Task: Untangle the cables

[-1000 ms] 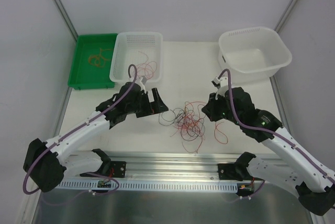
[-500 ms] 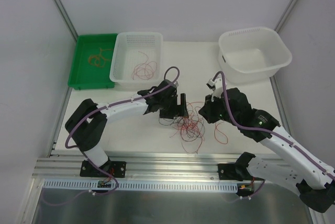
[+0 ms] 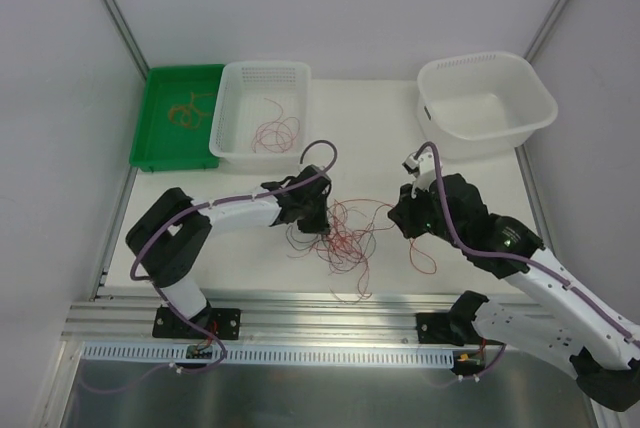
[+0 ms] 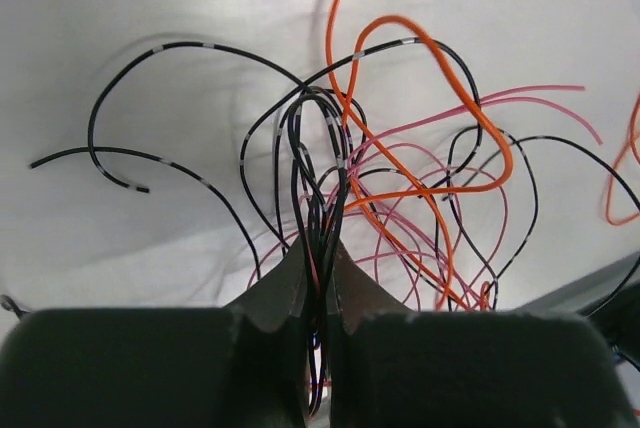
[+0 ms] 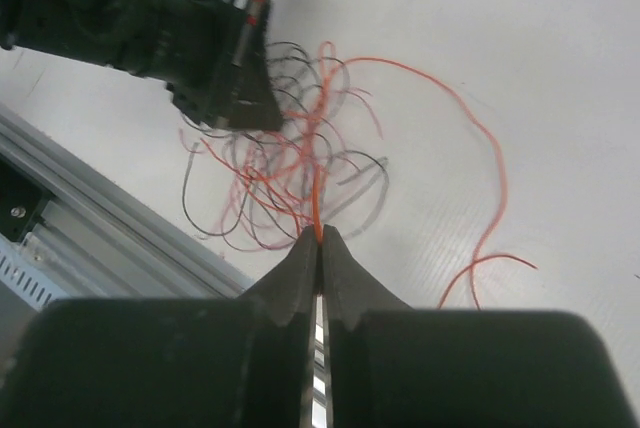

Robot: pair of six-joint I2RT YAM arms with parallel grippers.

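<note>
table (image 3: pixel 365 133): smooth white top; bare room between the bins and to either side of the tangle; a ridged metal rail (image 3: pixel 330 300) runs along the near edge.
white tub (image 3: pixel 487 103): solid plastic, rounded corners, far right corner.
perforated basket (image 3: pixel 262 113): white, holed walls, just beside the tray; red loops inside.
green tray (image 3: pixel 160 133): shallow, glossy, far left corner; orange-tan strands inside.
cables (image 3: pixel 345 233): hair-thin red, black and orange loops, tangled mid-table between both grippers.
left gripper (image 4: pixel 318 248): fingers pressed together, pinching several black cables at the tangle's left edge.
right gripper (image 5: pixel 320 233): fingers pinched on one orange-red cable at the right.
</note>
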